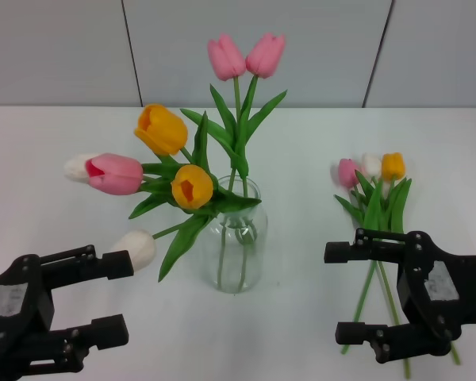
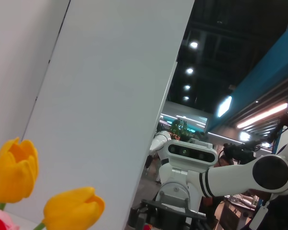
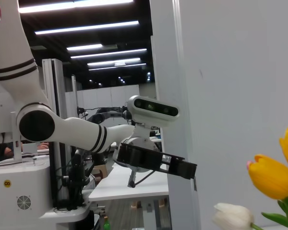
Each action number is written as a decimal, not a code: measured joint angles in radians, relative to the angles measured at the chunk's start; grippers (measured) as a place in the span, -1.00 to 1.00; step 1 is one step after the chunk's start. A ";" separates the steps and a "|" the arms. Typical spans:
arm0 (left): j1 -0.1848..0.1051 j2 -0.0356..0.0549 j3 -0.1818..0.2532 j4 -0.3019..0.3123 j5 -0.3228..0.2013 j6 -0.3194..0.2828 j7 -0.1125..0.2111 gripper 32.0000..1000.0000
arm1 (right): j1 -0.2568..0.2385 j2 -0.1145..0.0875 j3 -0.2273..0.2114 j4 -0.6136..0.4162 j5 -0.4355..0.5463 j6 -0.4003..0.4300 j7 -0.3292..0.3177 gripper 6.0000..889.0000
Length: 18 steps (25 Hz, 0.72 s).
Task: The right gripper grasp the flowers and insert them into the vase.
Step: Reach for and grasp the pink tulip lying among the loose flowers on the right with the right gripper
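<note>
We judge the reach to be in hand: the right gripper, lower right of the head view, has its fingers spread wide and empty over the stems of the flowers, which lie flat on the table at mid right. Next we must sink onto the stems, pinch them, and lift toward the vase at centre. The left gripper waits at lower left, also wide. We can read nothing on the grippers' pale labels.

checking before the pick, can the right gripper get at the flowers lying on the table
Probably yes: the right gripper hovers open directly over the stems of the flowers, with nothing between; the vase stands apart toward the left.
</note>
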 joint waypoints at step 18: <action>0.000 -0.0009 -0.003 0.000 0.004 0.000 0.000 0.59 | -0.004 0.000 0.007 -0.009 -0.012 0.036 0.053 0.86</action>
